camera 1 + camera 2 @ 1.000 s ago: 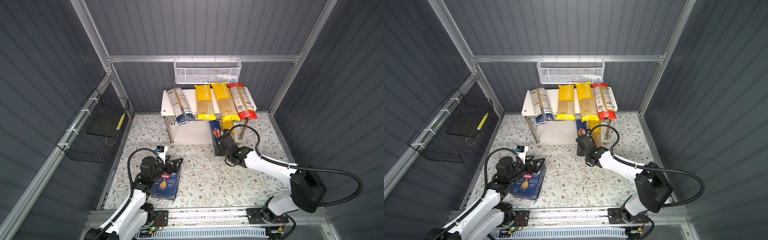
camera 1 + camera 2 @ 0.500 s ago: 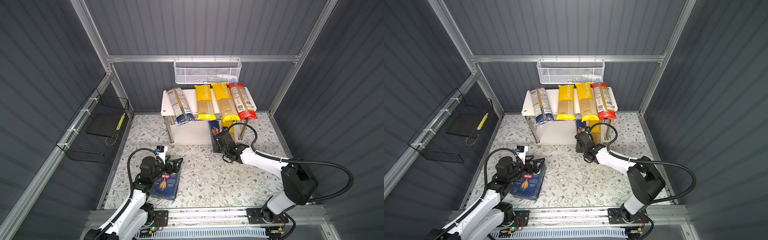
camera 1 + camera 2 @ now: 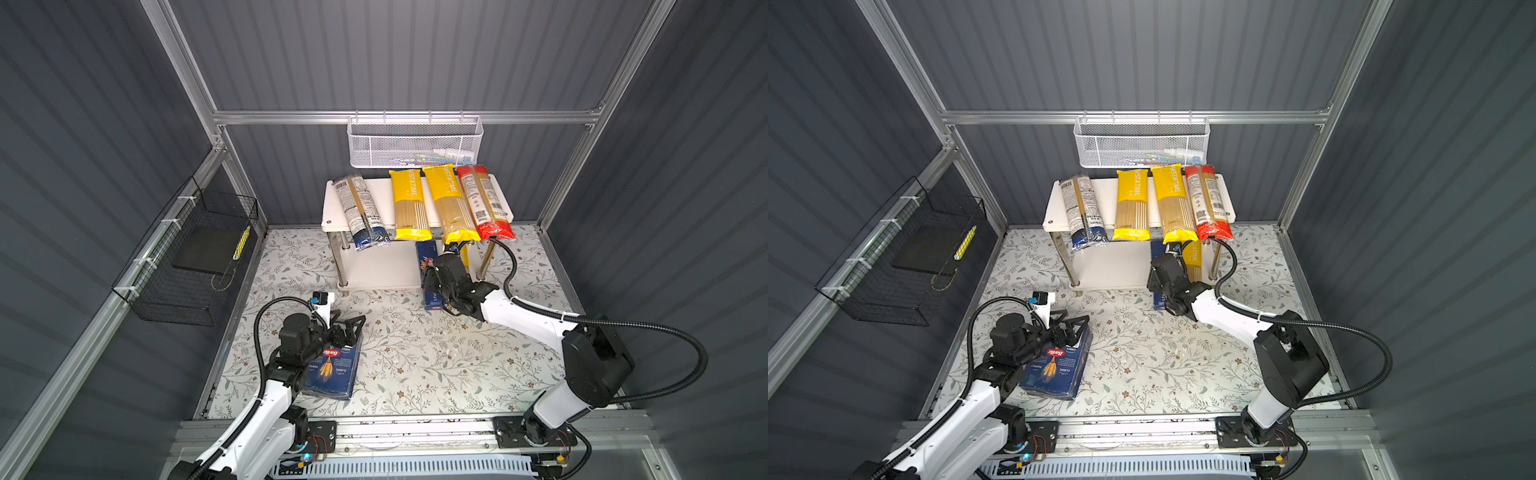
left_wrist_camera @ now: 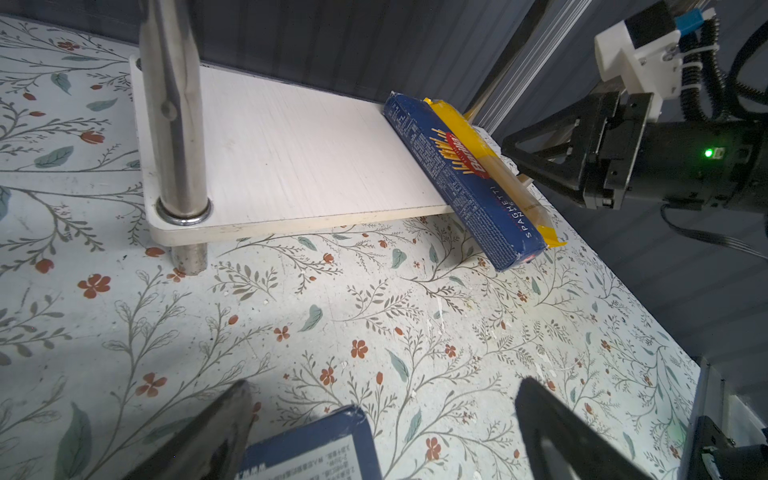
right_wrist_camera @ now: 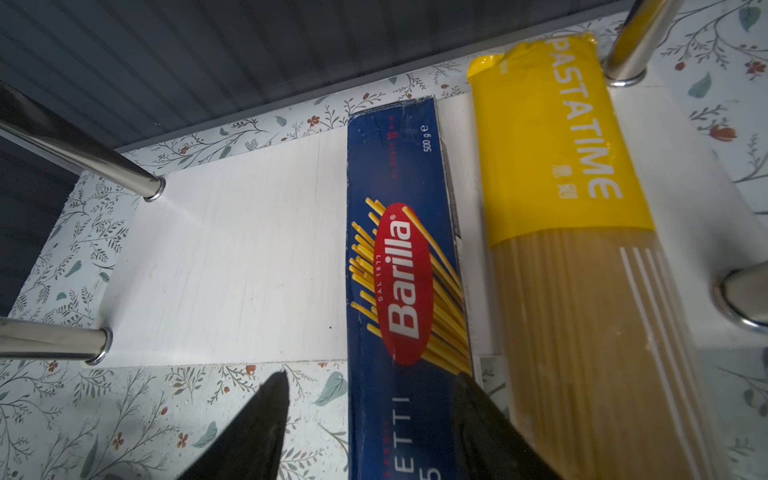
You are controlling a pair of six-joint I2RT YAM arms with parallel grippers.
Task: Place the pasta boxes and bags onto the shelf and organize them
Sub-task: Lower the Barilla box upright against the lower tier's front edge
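Note:
The shelf point(image 3: 332, 208) holds a navy-ended bag point(image 3: 360, 210), two yellow bags point(image 3: 409, 208) and a red-ended bag point(image 3: 484, 203) on its top board. On the lower board point(image 5: 232, 257) lie a third yellow bag point(image 5: 573, 249) and the narrow pasta box point(image 5: 399, 257), whose near end overhangs the floor. My right gripper point(image 5: 372, 377) is open over that end, one finger beside the box's edge, the other apart from it. The wide pasta box point(image 3: 332, 370) lies flat on the floor. My left gripper point(image 4: 384, 384) hangs open over its far corner point(image 4: 316, 453).
A white mesh basket point(image 3: 415, 145) hangs on the back wall above the shelf. A black wire basket point(image 3: 187, 257) is fixed to the left wall. Chrome posts point(image 4: 174, 124) stand at the shelf's corners. The right arm's cable point(image 3: 511, 266) loops beside the right front post.
The right gripper has slid the narrow box farther under the shelf's top board, and its jaws have opened off it. The left arm and the wide box have not moved.

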